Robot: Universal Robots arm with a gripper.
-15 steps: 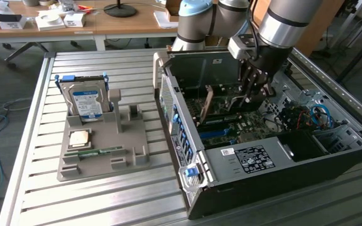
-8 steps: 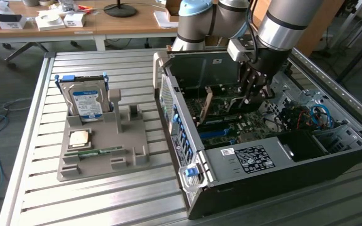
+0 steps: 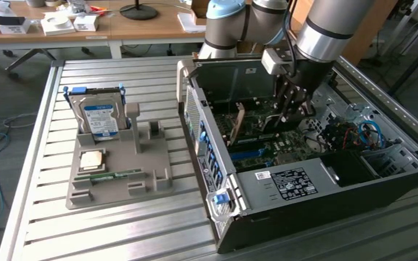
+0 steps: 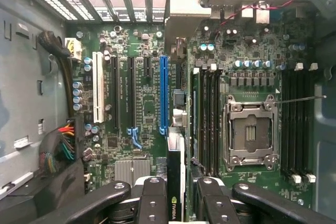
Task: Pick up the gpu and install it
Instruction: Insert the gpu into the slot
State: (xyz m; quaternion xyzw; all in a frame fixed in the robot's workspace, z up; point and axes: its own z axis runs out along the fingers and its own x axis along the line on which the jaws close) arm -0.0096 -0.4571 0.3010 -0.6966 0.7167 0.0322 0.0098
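**Keep the card square to the blue slot**

On the exterior view's left, the grey holder (image 3: 122, 179) on the table (image 3: 42, 228) carries the hard drive (image 3: 100, 117), well apart from the work. Further right, the tool (image 3: 293, 106) reaches down inside the open computer case (image 3: 267, 185). Its fingers (image 4: 154, 200) are clenched on the gpu (image 4: 172, 207), which is held edge-on above the motherboard (image 4: 147, 103), just beside the long blue slot (image 4: 163, 93). To do the seating well, I judge the card's edge must run parallel with that slot. The approach should be straight and slow, since a tilted card could jam or scrape neighbouring parts.
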